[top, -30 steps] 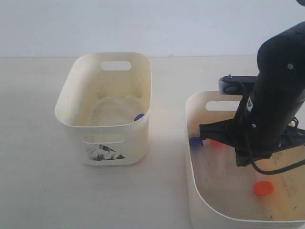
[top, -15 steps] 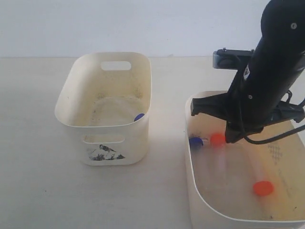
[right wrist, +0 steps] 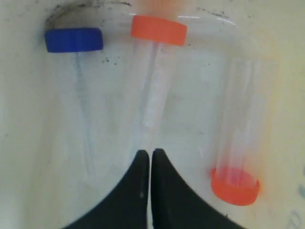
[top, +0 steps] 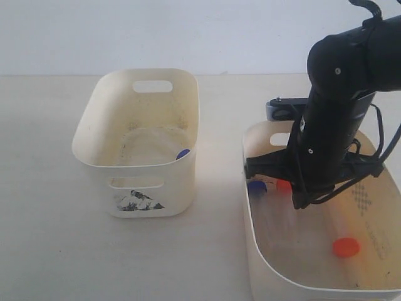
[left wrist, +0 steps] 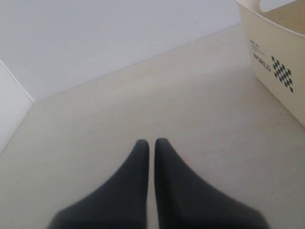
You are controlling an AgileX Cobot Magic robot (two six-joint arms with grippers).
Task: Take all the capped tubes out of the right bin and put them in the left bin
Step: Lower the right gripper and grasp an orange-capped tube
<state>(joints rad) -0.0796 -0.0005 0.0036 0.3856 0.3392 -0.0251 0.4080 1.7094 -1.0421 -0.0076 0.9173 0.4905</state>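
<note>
Lowered right hand (right wrist: 150,153), pinched, points at middle capped tube (right wrist: 151,81)

WORLD stands in dark capitals on the outer wall of a cream bin (left wrist: 288,50), beside a checkered diamond mark. The finer lines above it are too small to read.

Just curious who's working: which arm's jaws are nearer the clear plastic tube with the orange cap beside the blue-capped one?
Right. Its shut jaws hang just over that orange-capped tube inside the wide cream bin; the left jaws sit over the table, outside it.
</note>
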